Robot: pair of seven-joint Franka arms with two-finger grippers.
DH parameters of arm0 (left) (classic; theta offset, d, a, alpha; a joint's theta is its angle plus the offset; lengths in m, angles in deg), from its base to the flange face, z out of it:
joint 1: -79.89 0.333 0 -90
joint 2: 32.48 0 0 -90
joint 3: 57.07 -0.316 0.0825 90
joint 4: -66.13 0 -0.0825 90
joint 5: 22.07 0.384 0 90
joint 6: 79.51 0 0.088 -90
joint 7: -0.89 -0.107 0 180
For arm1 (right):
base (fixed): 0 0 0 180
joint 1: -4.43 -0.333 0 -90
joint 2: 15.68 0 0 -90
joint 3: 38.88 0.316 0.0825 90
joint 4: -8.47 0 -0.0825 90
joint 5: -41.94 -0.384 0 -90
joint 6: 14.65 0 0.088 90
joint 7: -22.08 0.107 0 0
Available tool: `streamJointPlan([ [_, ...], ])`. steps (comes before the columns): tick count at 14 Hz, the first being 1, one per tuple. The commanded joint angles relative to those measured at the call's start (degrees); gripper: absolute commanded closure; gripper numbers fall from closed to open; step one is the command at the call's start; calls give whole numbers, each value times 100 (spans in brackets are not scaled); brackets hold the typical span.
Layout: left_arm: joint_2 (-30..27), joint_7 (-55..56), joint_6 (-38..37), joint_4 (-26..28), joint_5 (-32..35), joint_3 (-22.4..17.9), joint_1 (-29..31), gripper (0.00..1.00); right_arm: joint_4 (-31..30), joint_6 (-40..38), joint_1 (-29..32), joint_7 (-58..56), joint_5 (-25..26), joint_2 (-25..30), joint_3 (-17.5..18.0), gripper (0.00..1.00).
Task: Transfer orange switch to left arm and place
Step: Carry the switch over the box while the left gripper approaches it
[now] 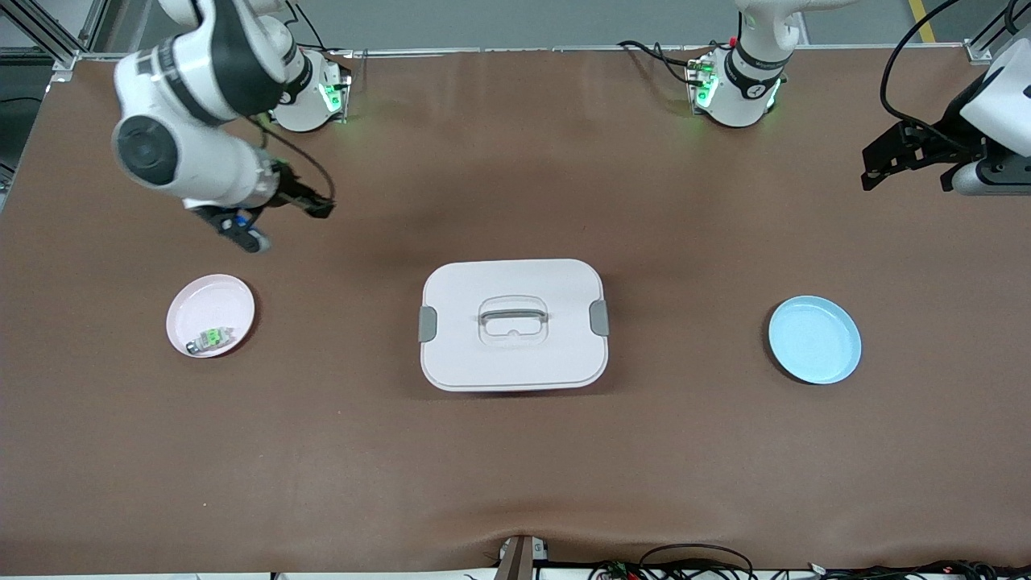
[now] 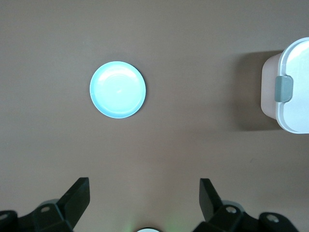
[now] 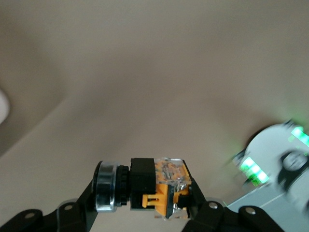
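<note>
Right arm point(image 1: 201, 121) raised, tilted

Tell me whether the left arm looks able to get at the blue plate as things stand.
Probably yes. The left pincer hangs open over bare table near the blue plate, with nothing between them; the box sits off toward the table's middle.

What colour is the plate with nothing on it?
Light blue plate, clearest in the front view.

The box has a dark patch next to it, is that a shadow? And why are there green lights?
Yes: in the left wrist view the box casts a dark shadow on the table beside it. In the front view green lamps glow on both arm bases; the right wrist view shows one, blurred.
</note>
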Motion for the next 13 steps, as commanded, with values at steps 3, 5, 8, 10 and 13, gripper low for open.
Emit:
streamJointPlan([
  [3, 125, -7, -45, -97, 46, 20, -36, 0, 895, 132, -1044, 1526, -570, -356, -92, 73],
  [5, 230, -7, -45, -97, 28, 73, -80, 0, 1388, 413, -1501, 2220, -999, -734, -92, 74],
  [8, 275, -15, -53, -62, -33, 108, -229, 0, 2151, 1072, -2177, 3362, -1204, -1331, -92, 77],
  [10, 292, -112, -71, -62, -60, 283, -256, 0, 2854, 1284, -2451, 4031, -1239, -1841, -92, 77],
  [13, 301, -95, -71, 122, -130, 634, -230, 0, 3227, 2064, -2575, 4666, -1948, -2247, -92, 78],
])
